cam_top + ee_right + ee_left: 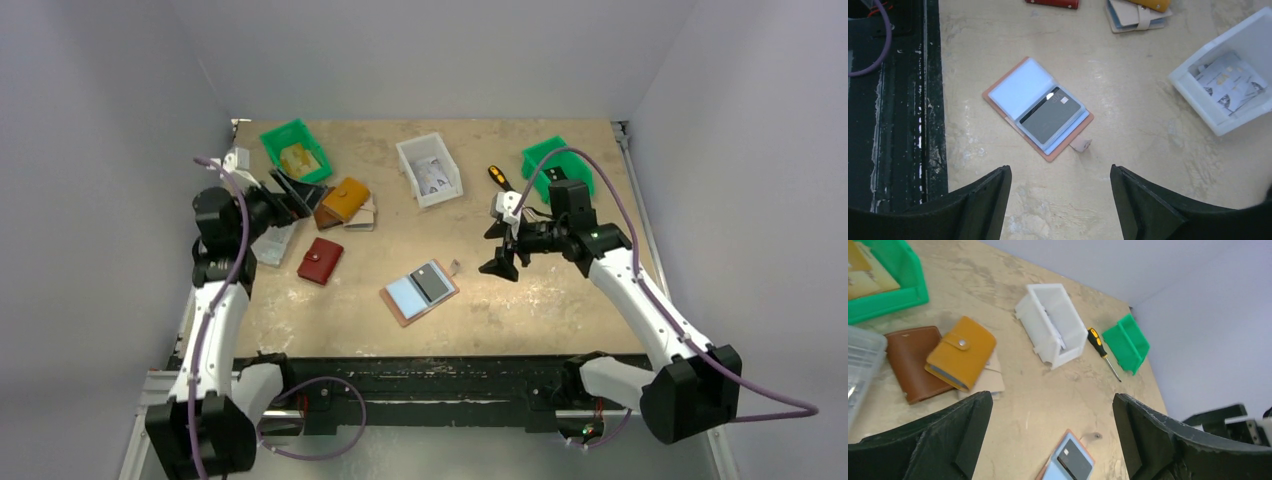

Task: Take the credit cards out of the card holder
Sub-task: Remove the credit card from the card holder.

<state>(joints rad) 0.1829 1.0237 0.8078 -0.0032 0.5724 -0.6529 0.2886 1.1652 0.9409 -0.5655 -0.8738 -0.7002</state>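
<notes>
Item: card holder (421, 292), open flat at centre of the counter (560, 300); cards not yet out.
Grey card (1050, 116) in its lower-right sleeve, empty blue panel (1019, 89) upper left. Right gripper (1060, 182) hangs above, jaws apart, empty; left gripper (1052, 415) wide open, empty, at frame left near the yellow wallet (960, 352). Bring your right gripper low, catch the grey card's exposed edge and draw it along the sleeve; pin the holder with your left if it slides.

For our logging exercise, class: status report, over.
Left gripper, right gripper open, empty. Brown-pink leather card holder lies open, dark grey plastic card showing. Nothing blocking.
</notes>
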